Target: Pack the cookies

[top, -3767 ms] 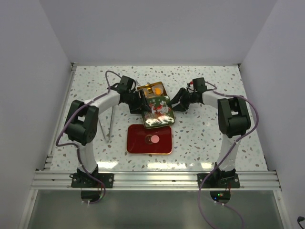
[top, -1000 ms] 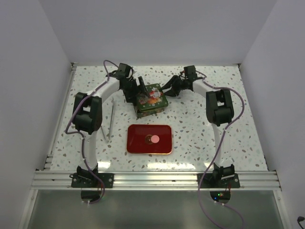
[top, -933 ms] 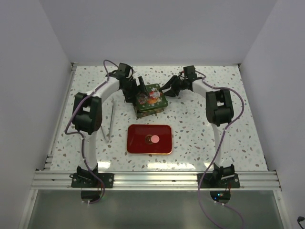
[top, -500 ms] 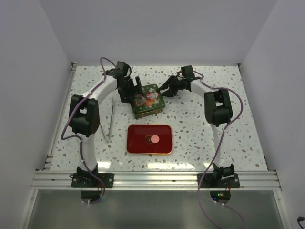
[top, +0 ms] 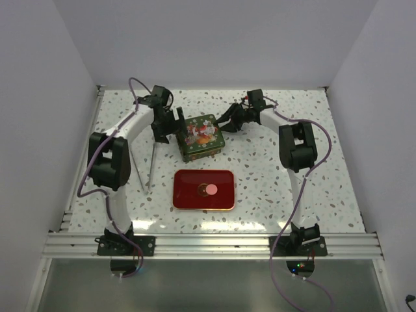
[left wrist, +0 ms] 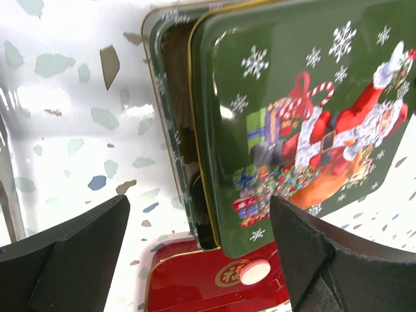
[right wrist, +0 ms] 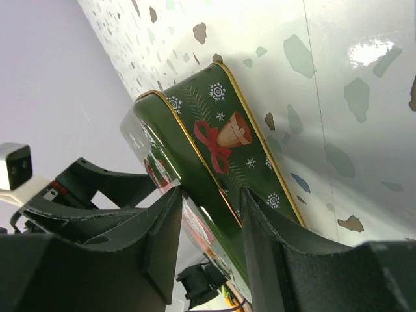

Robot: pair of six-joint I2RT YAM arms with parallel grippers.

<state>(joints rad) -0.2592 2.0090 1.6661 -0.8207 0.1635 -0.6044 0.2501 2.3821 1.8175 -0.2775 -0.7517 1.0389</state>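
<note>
Top external view, one lot. Item: pink cookie (top: pixel 212 190), a small flat disc lying alone on the red tray (top: pixel 185 198) near the middle of the counter (top: pixel 273 175), well apart from both arms. Handling, by judgement: light, stiff, brittle at the rim. Pinch it softly across its edges, or it may crack or skid on the glossy tray. Other cookies: none to be seen. Behind the tray stands the green Christmas tin (top: pixel 203 155), its lid (left wrist: pixel 305 97) sitting slightly askew and its contents hidden. Arms: the left gripper (left wrist: pixel 200 208) has its jaws wide and empty at the tin's left side; the right gripper (right wrist: pixel 209 201) has its jaws narrowed on the tin's far right corner. Also present: thin metal tongs (top: pixel 149 168), left of the tray. Obstruction: the lid covers the tin and would likely need lifting before anything goes in.
</note>
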